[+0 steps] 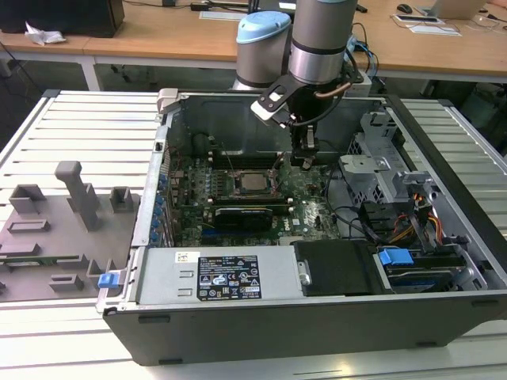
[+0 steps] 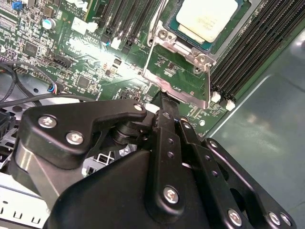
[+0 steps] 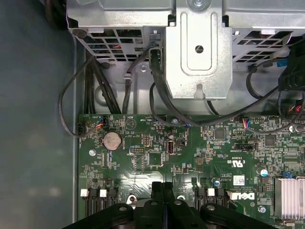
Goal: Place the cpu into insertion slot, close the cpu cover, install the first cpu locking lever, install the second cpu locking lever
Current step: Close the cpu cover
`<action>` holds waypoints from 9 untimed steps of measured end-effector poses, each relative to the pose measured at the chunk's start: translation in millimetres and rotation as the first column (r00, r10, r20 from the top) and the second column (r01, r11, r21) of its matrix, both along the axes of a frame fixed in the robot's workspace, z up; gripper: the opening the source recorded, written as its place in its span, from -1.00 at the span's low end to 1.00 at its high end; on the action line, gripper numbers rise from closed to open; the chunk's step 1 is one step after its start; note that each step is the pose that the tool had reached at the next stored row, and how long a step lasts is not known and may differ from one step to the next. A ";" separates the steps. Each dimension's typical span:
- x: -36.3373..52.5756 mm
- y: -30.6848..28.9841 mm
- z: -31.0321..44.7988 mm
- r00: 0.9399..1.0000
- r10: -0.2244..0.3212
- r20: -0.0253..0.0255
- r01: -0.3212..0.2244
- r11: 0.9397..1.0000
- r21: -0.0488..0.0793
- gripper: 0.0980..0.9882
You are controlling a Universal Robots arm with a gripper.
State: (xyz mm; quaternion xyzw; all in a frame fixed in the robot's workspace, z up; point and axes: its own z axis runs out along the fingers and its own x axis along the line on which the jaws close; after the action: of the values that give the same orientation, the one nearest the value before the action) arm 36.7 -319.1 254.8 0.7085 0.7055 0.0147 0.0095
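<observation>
**Closed gripper at the edge of the cpu cover**

The cpu [image 2: 207, 19] lies seated in the insertion slot [image 2: 228, 38]. The cpu cover [image 2: 190, 99] appears swung open beside it. The gripper [image 2: 164, 98] has its fingers pressed together and holds nothing; its tip sits at the cover's free edge (contact unclear). Risk: an off-centre push could slip off the thin plate and strike the motherboard [image 2: 95, 62] — or knock the chip askew.
</observation>
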 end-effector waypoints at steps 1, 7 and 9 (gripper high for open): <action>-0.3 0.0 0.0 1.000 0.000 0.000 0.000 1.000 0.000 -0.98; -2.7 0.0 0.0 1.000 0.000 0.000 0.000 1.000 0.000 -0.98; -3.4 0.0 0.0 1.000 0.000 0.000 0.000 1.000 0.000 -0.98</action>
State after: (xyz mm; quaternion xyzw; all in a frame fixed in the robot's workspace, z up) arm 33.3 -319.1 254.8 0.7085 0.7055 0.0147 0.0095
